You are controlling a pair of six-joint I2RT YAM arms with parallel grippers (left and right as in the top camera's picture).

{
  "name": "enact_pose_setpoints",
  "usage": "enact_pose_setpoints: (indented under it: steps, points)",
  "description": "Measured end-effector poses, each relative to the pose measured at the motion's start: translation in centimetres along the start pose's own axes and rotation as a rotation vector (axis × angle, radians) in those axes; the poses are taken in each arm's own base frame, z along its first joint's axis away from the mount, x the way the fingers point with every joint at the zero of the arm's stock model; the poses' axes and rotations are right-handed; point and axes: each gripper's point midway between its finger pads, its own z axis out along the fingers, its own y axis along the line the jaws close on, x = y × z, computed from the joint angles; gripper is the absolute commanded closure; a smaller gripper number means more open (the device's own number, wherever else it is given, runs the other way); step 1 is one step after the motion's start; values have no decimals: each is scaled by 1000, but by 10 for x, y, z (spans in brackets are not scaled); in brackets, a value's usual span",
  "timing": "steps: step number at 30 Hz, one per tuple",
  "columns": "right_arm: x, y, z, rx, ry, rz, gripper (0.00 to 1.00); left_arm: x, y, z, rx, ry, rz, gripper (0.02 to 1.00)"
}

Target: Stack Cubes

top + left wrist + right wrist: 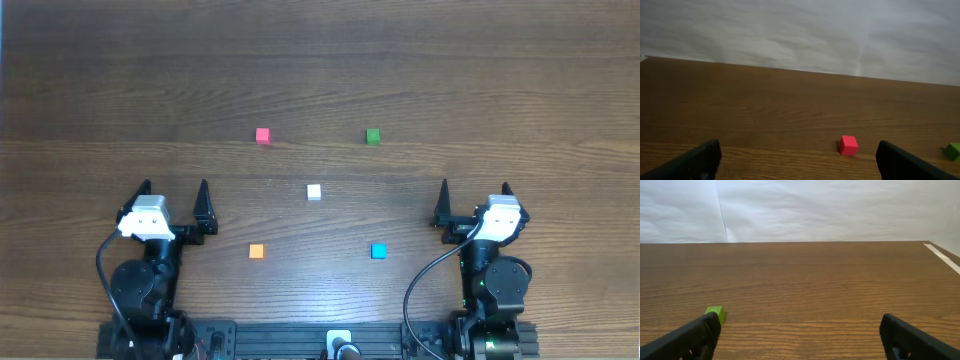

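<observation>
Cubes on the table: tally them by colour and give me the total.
Pink cube: 1
Green cube: 1
White cube: 1
Orange cube: 1
Blue cube: 1
Total: 5

Left arm (150, 282) and right arm (492, 283): black, round-jointed, mounted on a black rail (270, 333). My wrists each carry a white housing (148, 214). Left gripper (174, 190), right gripper (474, 188): two matte black fingers (203, 196) each, tapering to points. One black cable (101, 262) loops from each wrist to its base. Small green lights (481, 286) on the right arm.
</observation>
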Motion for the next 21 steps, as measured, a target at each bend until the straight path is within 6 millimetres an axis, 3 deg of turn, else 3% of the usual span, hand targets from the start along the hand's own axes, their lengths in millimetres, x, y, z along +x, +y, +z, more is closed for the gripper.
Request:
enact_pose_setpoints:
  steps: [10,14,16,17,21]
  points:
    - [0,0,0,0,0,0,7,-1,0,0,2,-3,-13,20]
    - [0,0,0,0,-1,0,9,4,-8,6,19,122,-65,18]
    - [0,0,0,0,-1,0,7,-6,-15,9,36,185,-89,18]
    - [-1,0,0,0,-3,0,7,-31,-26,17,65,215,-107,18]
    - [-1,0,0,-3,-6,1,7,-62,-47,38,118,356,-130,18]
